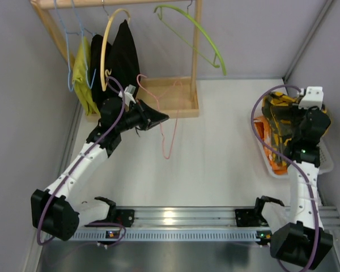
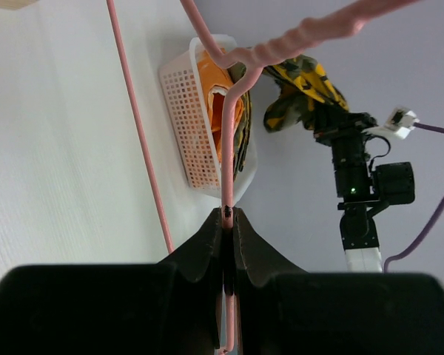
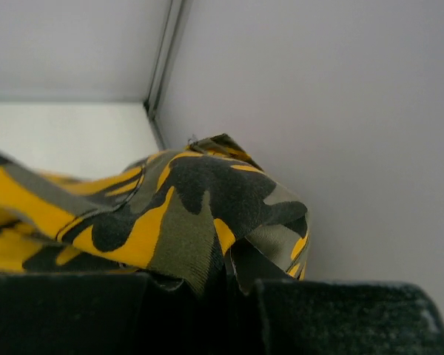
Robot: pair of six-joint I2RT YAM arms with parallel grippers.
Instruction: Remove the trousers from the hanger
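Note:
The pale-pink wire hanger (image 1: 162, 139) is bare and hangs from my left gripper (image 1: 160, 118), in front of the wooden rack. In the left wrist view my left gripper (image 2: 228, 216) is shut on the hanger's wire (image 2: 228, 140). The camouflage trousers (image 1: 280, 112) are off the hanger, bunched at the right, held by my right gripper (image 1: 306, 122) above a white basket (image 1: 326, 161). In the right wrist view the trousers (image 3: 185, 214) are pinched in my right gripper (image 3: 240, 281), close to the right wall. They also show in the left wrist view (image 2: 303, 85).
A wooden rack (image 1: 173, 105) at the back carries a yellow hanger with a black garment (image 1: 123, 54), blue hangers with a yellow-green garment (image 1: 84, 71), and a lime-green hanger (image 1: 198, 34). The basket (image 2: 196, 126) holds orange clothes. Walls stand close on left and right.

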